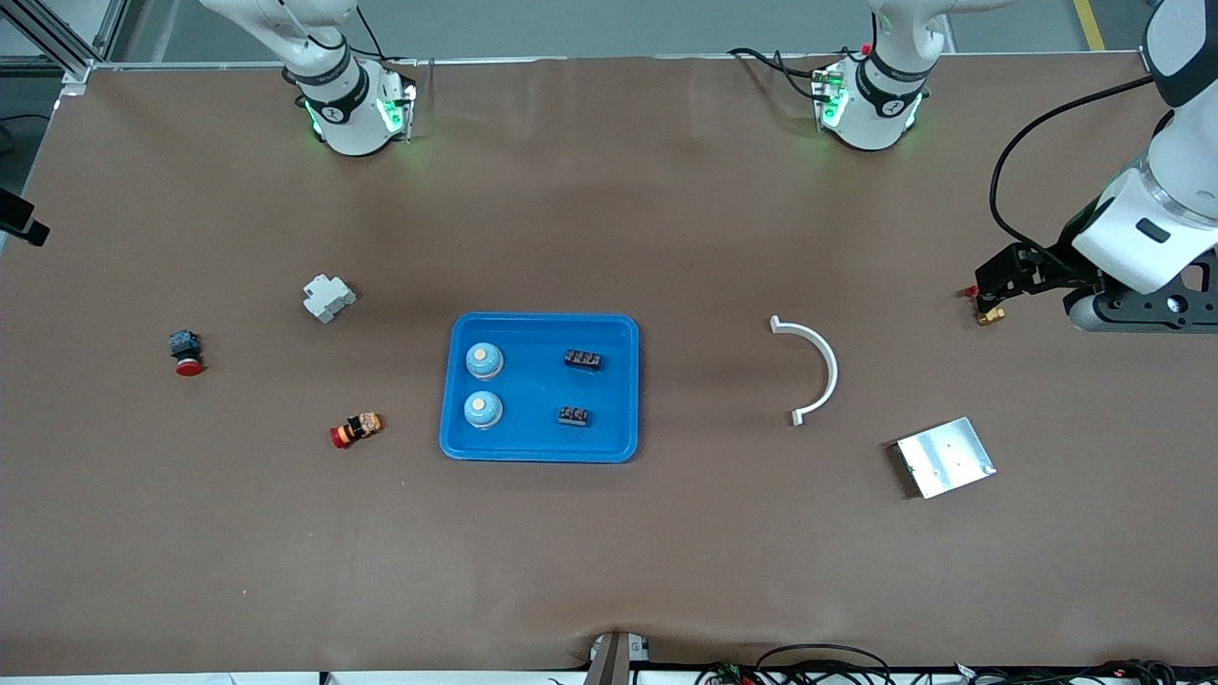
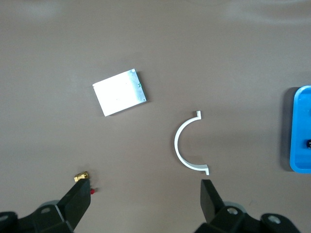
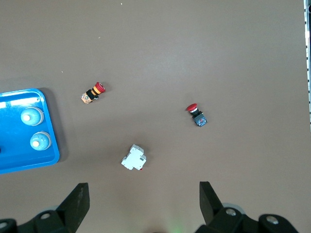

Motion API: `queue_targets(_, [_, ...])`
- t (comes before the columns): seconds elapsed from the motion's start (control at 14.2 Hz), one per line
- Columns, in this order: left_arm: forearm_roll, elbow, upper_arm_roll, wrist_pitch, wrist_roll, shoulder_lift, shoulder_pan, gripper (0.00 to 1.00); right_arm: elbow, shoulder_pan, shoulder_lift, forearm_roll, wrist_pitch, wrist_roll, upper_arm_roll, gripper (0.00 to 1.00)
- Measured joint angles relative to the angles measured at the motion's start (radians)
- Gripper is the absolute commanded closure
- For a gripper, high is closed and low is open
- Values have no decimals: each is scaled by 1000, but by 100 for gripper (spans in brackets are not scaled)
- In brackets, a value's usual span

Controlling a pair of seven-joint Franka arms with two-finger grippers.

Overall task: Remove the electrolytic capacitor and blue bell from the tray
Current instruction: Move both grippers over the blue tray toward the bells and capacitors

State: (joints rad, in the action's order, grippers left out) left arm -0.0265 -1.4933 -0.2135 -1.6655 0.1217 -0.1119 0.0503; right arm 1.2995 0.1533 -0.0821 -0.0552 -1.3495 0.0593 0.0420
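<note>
Two blue bells [image 1: 483, 360] [image 1: 482, 409] and two small black parts [image 1: 582, 359] [image 1: 574, 415] lie in the tray [image 1: 542, 320], which sits mid-table. The bells are along the rim toward the right arm's end and the black parts along the rim toward the left arm's end. Nothing has been taken out yet.

My left pincer [image 2: 146, 204] hangs wide and empty over the table top at the left arm's end, above a small brass bit [image 2: 81, 176]. My right pincer [image 3: 143, 204] is also wide and empty, over the right arm's end of the table near a white block [image 3: 134, 158].

Risks noted:
1. Wrong pick. The two black parts look alike, and I cannot tell which one, if either, is the capacitor. The bells also match each other.
2. Rim contact. Every piece lies close to the raised rim, so a finger coming down outside it would shove or tip the light tray.
3. Slip. The bells are domed, and I judge that a high or off-centre pinch could squirt one out against its neighbour.
4. Cluttered drop zones. A white curved bracket [image 1: 814, 366], a silver plate [image 1: 945, 457] and two red-capped buttons [image 1: 187, 354] [image 1: 357, 429] lie on either side of the tray, so a careless release could land on one.
5. Arm clash, should both pincers enter the tray at once.
</note>
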Motion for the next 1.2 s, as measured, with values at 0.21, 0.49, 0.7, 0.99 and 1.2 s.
queue_targets(0.21, [0, 0, 0, 0, 0, 0, 0, 0, 0, 0, 0, 0, 1, 0, 0, 0])
queue_targets(0.49, [0, 2, -1, 0, 2, 0, 0, 0, 0, 0, 0, 0, 1, 0, 5, 0])
queue_targets(0.7, [0, -7, -13, 5, 110, 0, -1, 0, 0, 0, 0, 0, 2, 0, 5, 0])
queue_targets(0.99, [0, -35, -73, 8, 410, 0, -5, 0, -1, 0, 1, 0, 2, 0, 4, 0])
queue_targets(1.2, [0, -47, -88, 8, 543, -6, -15, 0, -3, 0, 3, 0, 2, 0, -2, 0])
